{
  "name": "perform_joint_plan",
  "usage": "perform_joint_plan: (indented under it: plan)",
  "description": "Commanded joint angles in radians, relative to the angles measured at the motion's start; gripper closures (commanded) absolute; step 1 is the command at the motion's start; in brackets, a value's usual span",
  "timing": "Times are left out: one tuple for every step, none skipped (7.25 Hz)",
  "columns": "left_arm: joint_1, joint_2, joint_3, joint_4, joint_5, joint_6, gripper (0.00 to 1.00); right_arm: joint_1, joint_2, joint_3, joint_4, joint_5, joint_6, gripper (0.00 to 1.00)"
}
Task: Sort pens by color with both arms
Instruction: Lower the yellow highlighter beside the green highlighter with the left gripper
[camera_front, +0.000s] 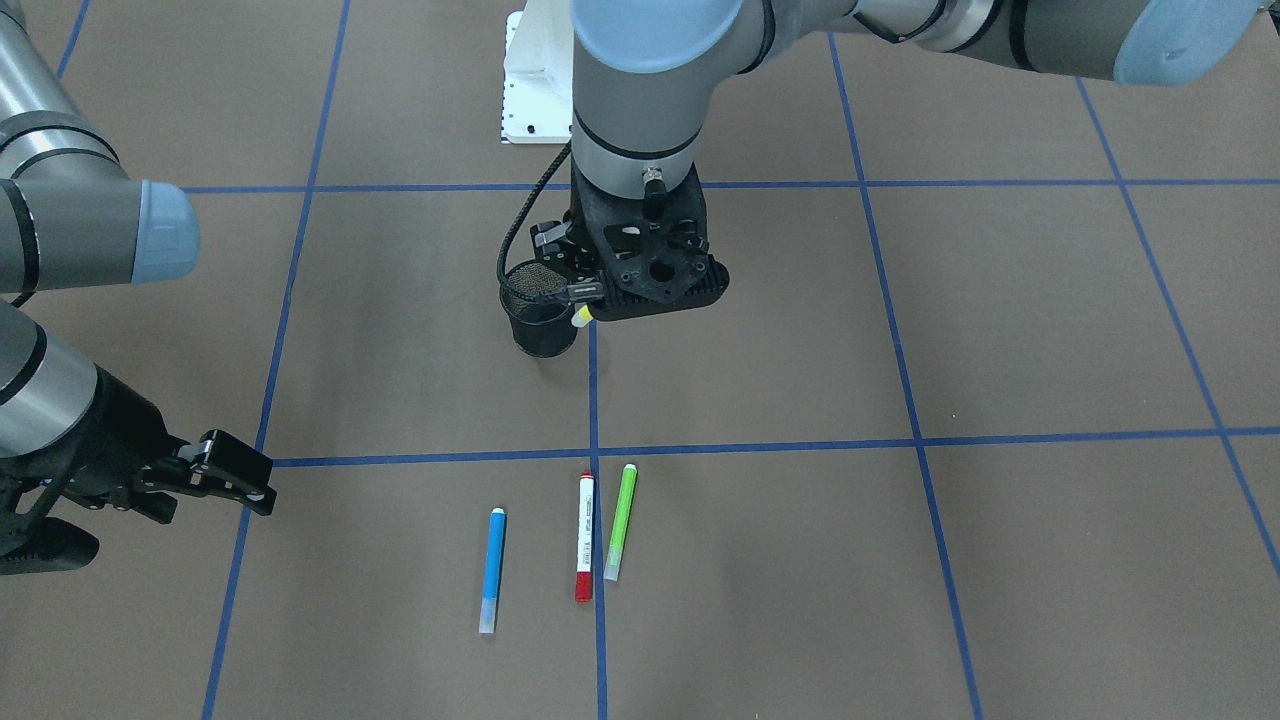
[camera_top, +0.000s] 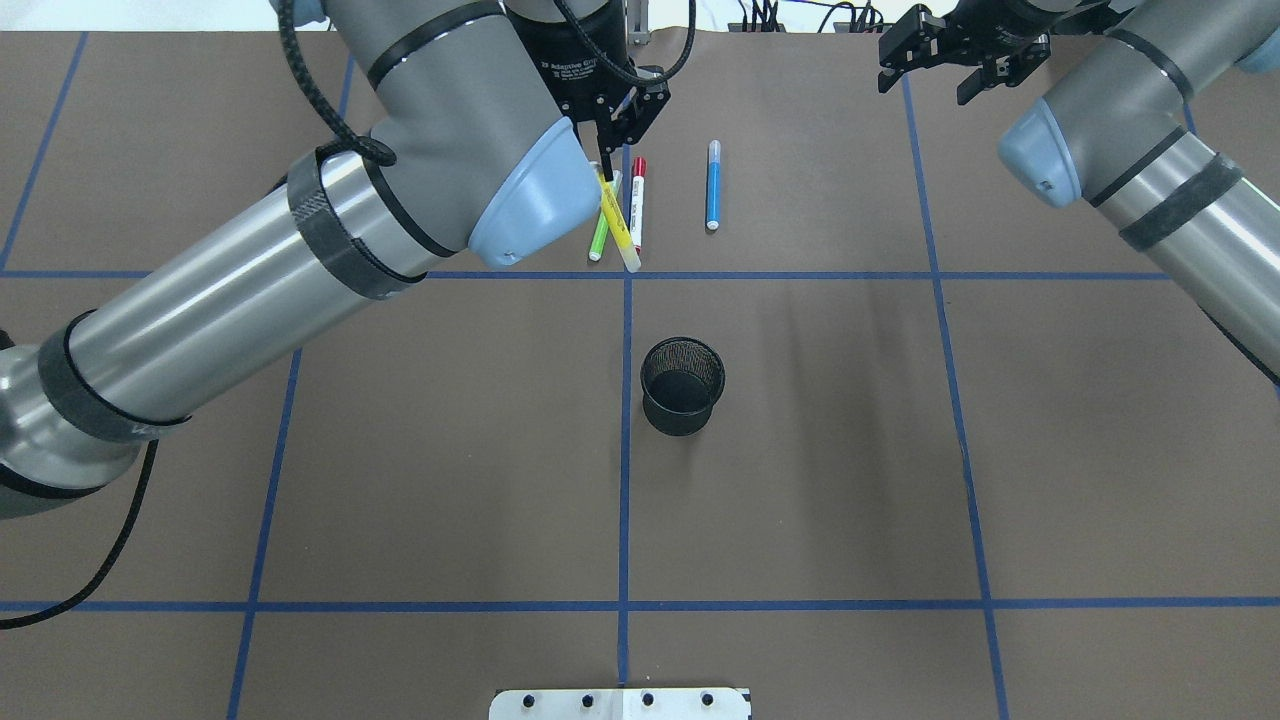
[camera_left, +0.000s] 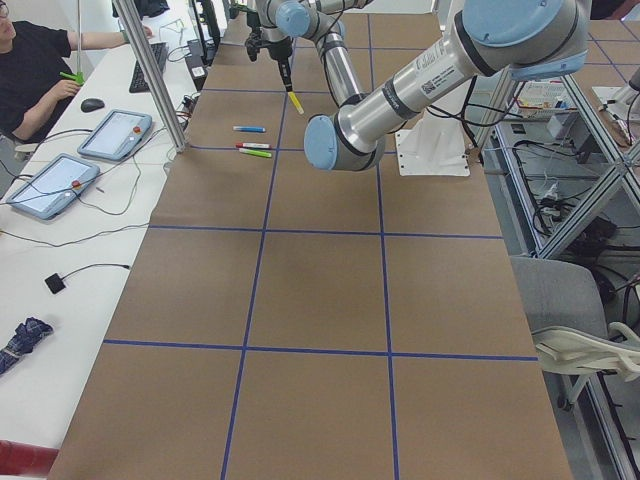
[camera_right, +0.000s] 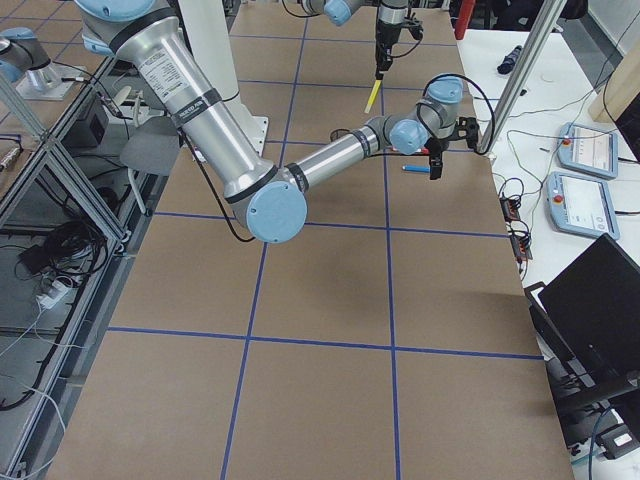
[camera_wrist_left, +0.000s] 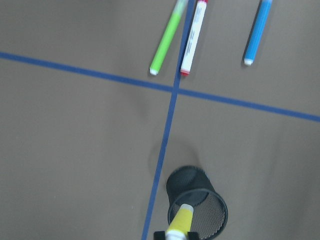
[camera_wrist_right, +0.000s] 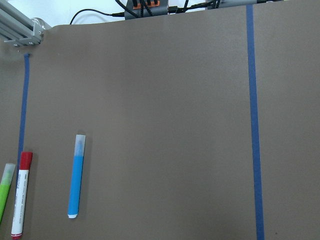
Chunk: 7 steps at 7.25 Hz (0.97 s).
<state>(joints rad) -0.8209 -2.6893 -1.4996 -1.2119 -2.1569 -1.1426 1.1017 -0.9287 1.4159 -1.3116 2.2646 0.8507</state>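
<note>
A: Holding anything on the left?

B: Yes. Gripping the yellow pen (camera_top: 620, 225) by its upper end with the left claw (camera_top: 608, 150), fingers shut on it. Hanging tilted, free end down, clear of the worktop (camera_top: 300, 450). Just beside the rim of the black mesh cup (camera_top: 680, 418) in the front view, overlapping that rim in the left wrist view.

A: And the other pens?

B: Lying flat in a row, lower middle of the front view. Blue pen (camera_front: 493, 568) apart on the left. White pen with red cap (camera_front: 585, 535) and green pen (camera_front: 621, 520) just beside each other, not touching as far as visible.

A: So, probably carrying yellow to its own spot in that row?

B: Probably; impossible to be sure. To do it well, stay clear of the cup's rim first, then travel toward the row. Aim to the right of the green pen in the front view, leaving a plain gap. Lower until almost flat and parallel to the others before loosening the grip. Avoid letting go from height, for fear of rolling into the green pen.

A: Pose of the left arm (camera_top: 250, 290)?

B: Reaching in from the left of the overhead view, stretched far forward, wrist bent to point the claw nearly straight down.

A: Right side?

B: Up at the upper right of the overhead view. Right claw (camera_top: 928, 70) spread open, holding nothing, well apart from every pen.
</note>
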Motion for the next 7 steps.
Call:
perform_joint_plan:
  plan:
    - [-0.009,0.084,-0.031,-0.188,0.180,-0.093,1.00,0.000,-0.001,0.000,0.000,0.000,0.001,0.00]
    - [-0.009,0.173,-0.068,-0.296,0.216,-0.123,1.00,0.000,0.002,0.000,0.000,0.001,0.001,0.00]
    - [-0.009,0.202,-0.106,-0.326,0.329,-0.131,1.00,0.000,0.002,0.000,0.000,0.003,0.001,0.00]
    - [0.011,0.250,-0.128,-0.419,0.464,-0.203,1.00,0.000,0.004,0.002,0.003,0.004,0.005,0.00]
    - [0.070,0.320,-0.123,-0.589,0.594,-0.273,1.00,0.000,0.005,0.014,0.003,0.004,0.010,0.00]
    - [0.125,0.362,-0.104,-0.670,0.715,-0.284,1.00,0.000,0.004,0.020,0.002,0.004,0.010,0.00]
    - [0.158,0.362,-0.073,-0.679,0.811,-0.293,1.00,0.001,0.004,0.020,0.002,0.004,0.010,0.00]
